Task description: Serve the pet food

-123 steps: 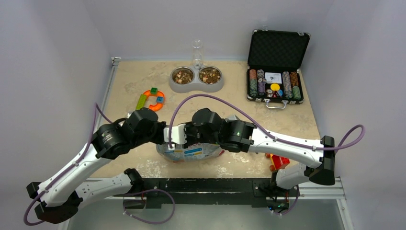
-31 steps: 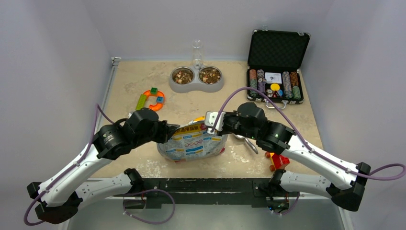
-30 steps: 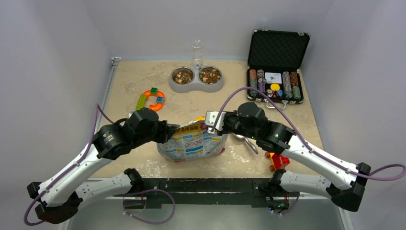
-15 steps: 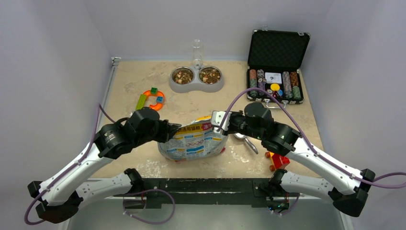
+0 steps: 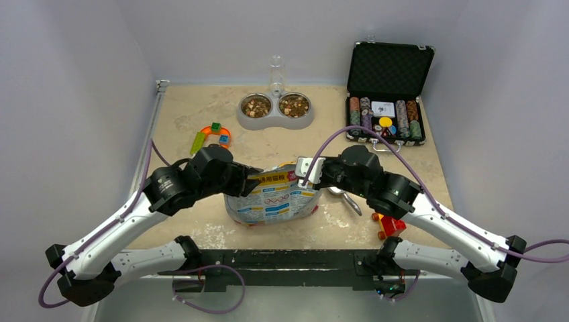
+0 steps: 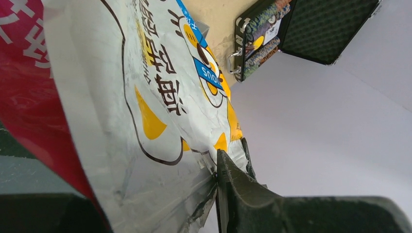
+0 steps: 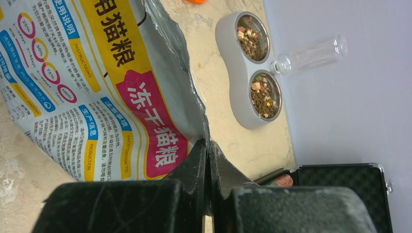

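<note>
The pet food [image 5: 255, 106], small brown and tan dry kibble, fills both cups of the grey plastic double bowl [image 5: 275, 121]. Any more is hidden inside the white, pink and yellow printed foil bag [image 5: 272, 198], which stands well to the near side of that bowl.

I judge the kibble light, loose and quick to scatter, so I'd move it only through the bag. The foil looks thin, limp and slippery, best pinched at the top corners of its torn mouth.

My right gripper [image 7: 208, 154] is clamped flat on the mouth's edge. My left gripper [image 5: 253, 176] has its fingers parted, with the foil loose between them.

A few seconds ago the left gripper pinched the bag's other corner. Since then it has let go and its arm has swung in closer, while the right has shifted farther.
</note>
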